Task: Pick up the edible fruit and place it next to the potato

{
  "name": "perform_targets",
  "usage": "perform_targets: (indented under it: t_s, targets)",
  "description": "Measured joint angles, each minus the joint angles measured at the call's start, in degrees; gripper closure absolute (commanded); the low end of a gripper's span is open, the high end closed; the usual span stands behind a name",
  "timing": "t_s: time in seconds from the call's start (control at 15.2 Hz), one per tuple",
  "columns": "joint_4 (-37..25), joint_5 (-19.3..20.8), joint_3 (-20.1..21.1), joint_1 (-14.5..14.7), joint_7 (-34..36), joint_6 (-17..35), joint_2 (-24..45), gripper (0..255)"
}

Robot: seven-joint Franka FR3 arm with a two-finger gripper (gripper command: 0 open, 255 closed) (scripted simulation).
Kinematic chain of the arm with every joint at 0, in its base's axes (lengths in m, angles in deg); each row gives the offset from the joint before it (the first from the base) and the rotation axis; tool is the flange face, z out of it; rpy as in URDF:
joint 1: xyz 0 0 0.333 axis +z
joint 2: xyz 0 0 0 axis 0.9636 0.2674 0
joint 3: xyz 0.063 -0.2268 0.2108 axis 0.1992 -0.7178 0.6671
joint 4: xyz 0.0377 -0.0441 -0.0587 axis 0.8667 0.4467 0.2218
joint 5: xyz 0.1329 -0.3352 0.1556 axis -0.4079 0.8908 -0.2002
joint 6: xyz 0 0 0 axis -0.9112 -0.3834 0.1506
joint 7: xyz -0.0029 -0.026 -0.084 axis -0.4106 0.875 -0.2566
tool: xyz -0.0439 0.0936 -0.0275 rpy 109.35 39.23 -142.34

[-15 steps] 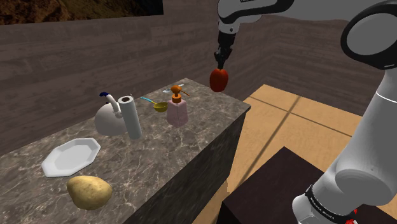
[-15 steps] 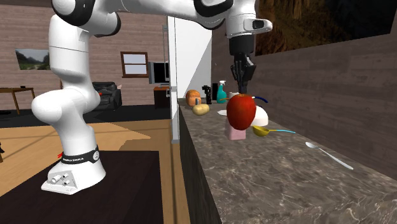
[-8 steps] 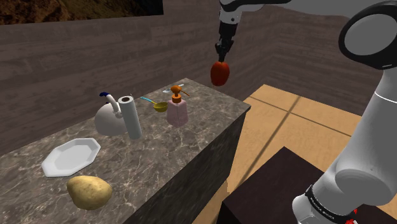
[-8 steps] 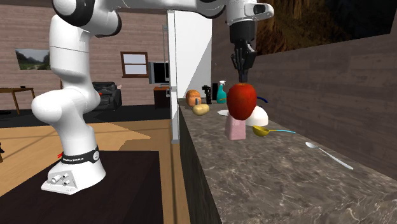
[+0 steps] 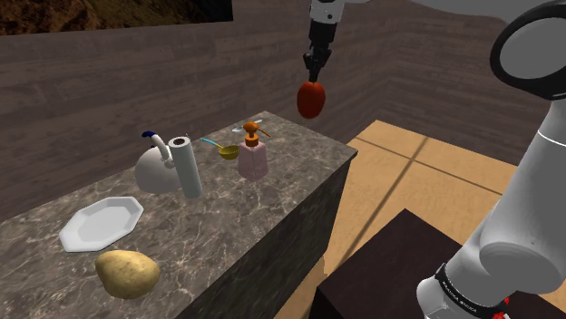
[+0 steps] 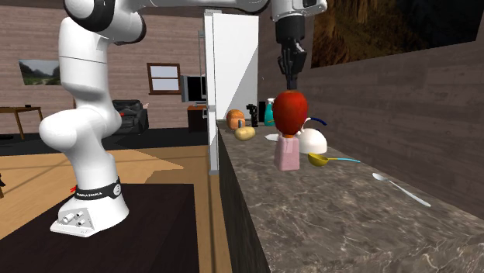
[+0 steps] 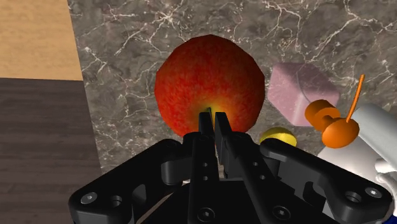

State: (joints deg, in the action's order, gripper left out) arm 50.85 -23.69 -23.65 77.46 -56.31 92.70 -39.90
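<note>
The potato [image 5: 127,273] lies at the shoulder view's lower left on the marble counter [image 5: 290,165], just beside a white plate [image 5: 100,223]. Well to the right, the red apple [image 5: 311,98] hangs in the air (over the counter's end), directly under the gripper [image 5: 314,76], whose fingers pinch its top.

Marbled grey table [image 5: 227,217] set along a dark plank wall [image 5: 91,91] in a house.
Past your table you see a light wooden floor [image 5: 426,163], a black armchair [image 6: 128,116], a framed landscape picture [image 6: 39,71] and a small window [image 6: 164,77].
</note>
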Motion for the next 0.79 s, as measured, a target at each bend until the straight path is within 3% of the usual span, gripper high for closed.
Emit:
perform_targets:
  t_s: [0.79]
  targets:
    - [9.80, 2.50, 7.14, 8.64, 15.80, 2.20, -7.65, 255]
